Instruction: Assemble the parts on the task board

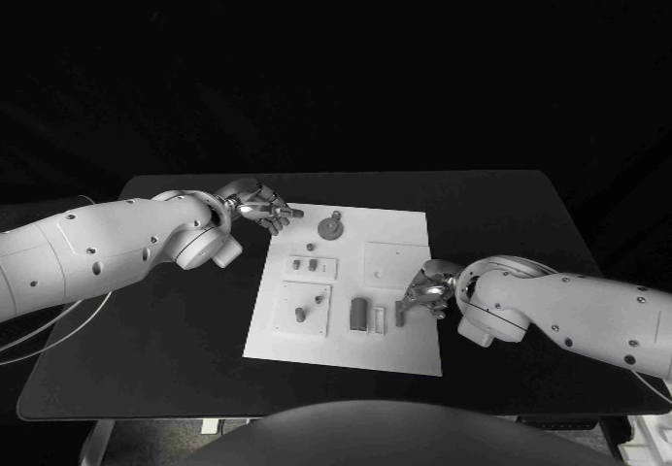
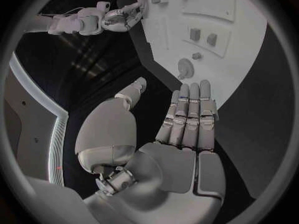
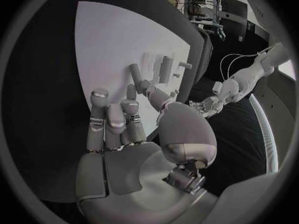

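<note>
The white task board (image 1: 406, 228) lies in the middle of the black table. On it are a round grey part (image 1: 330, 228), small pegs (image 1: 301, 313) and two upright bars (image 1: 358, 314). My right hand (image 1: 427, 289) is at the board's right edge and is opening, empty, above a small grey part (image 1: 403, 312), just right of the bars. The right wrist view shows that part (image 3: 133, 72) near the fingertips (image 3: 131, 91), close to the bars (image 3: 165, 67). My left hand (image 1: 259, 206) hovers at the board's far left corner with straight fingers (image 2: 190, 112), holding nothing, near the round part (image 2: 185, 67).
Raised square plates (image 1: 396, 264) and small blocks (image 1: 306, 263) sit on the board. Bare black table (image 1: 168, 320) surrounds the board on all sides, ending in edges at the front and sides.
</note>
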